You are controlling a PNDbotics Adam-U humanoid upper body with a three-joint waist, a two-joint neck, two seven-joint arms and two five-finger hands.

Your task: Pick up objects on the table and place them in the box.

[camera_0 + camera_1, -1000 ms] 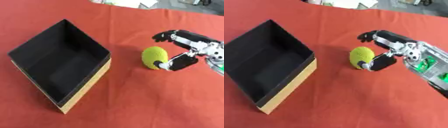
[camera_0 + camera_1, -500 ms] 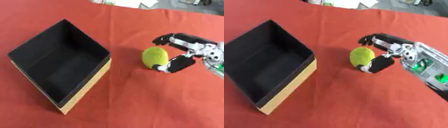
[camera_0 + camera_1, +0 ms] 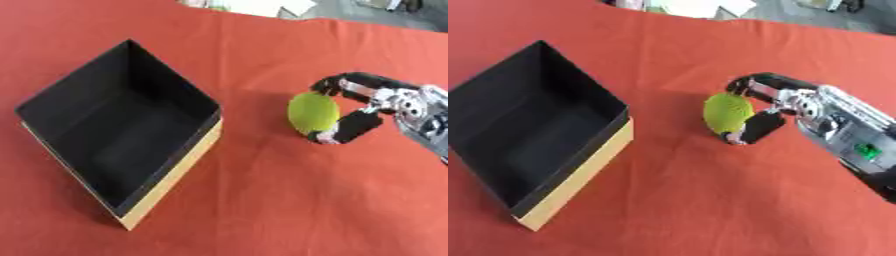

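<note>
A yellow-green ball (image 3: 312,113) sits on the red cloth to the right of the box. My right hand (image 3: 378,102) comes in from the right and curls round it, fingers over its top and thumb under its near side. The box (image 3: 122,196) is black inside with tan outer walls, open at the top and empty, standing at the left. My left hand shows in neither view.
The red tablecloth (image 3: 262,200) covers the whole table. White and pale things (image 3: 693,6) lie past the far edge at the top. Bare cloth lies between the ball and the box.
My right hand has closed in on the ball, fingers and thumb now tight round it. The ball has hardly moved.
</note>
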